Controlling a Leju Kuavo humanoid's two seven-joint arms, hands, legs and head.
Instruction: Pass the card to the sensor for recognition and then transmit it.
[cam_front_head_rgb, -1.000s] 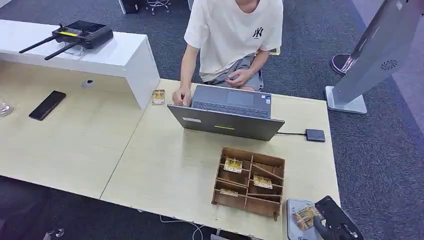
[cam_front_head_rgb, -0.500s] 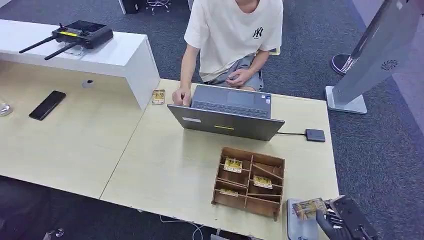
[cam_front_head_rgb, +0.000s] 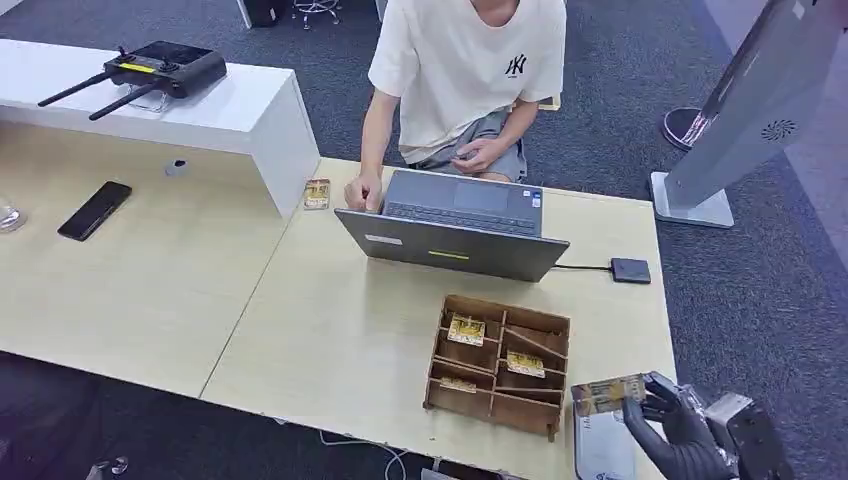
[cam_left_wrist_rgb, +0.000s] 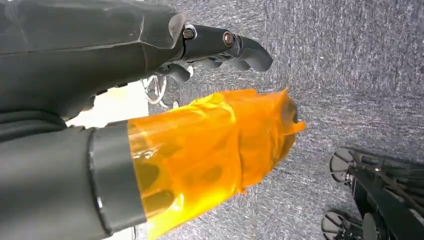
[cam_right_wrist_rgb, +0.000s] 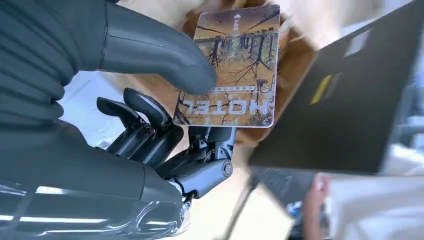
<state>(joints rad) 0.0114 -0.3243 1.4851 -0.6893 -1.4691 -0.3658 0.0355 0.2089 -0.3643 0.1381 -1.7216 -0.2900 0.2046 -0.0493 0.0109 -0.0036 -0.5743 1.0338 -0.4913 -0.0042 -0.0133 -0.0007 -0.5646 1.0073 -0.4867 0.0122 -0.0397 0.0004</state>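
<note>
Head view: my right hand (cam_front_head_rgb: 672, 432) has lifted the card (cam_front_head_rgb: 607, 393) off the grey sensor pad (cam_front_head_rgb: 603, 452) at the near right table edge; it now sits above the pad, beside the wooden organizer (cam_front_head_rgb: 498, 364). Thumb and fingers pinch the card. Recognition step looks done, placing in the organizer next. Left hand (cam_left_wrist_rgb: 150, 75) holds nothing, fingers loosely curled.

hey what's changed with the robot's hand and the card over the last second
The right hand kept its pinch on the card and lifted it off the grey sensor pad, carrying it up and away from the robot's body; the card now sits beside the wooden tray's near corner. The person, laptop and tray stayed put.
</note>
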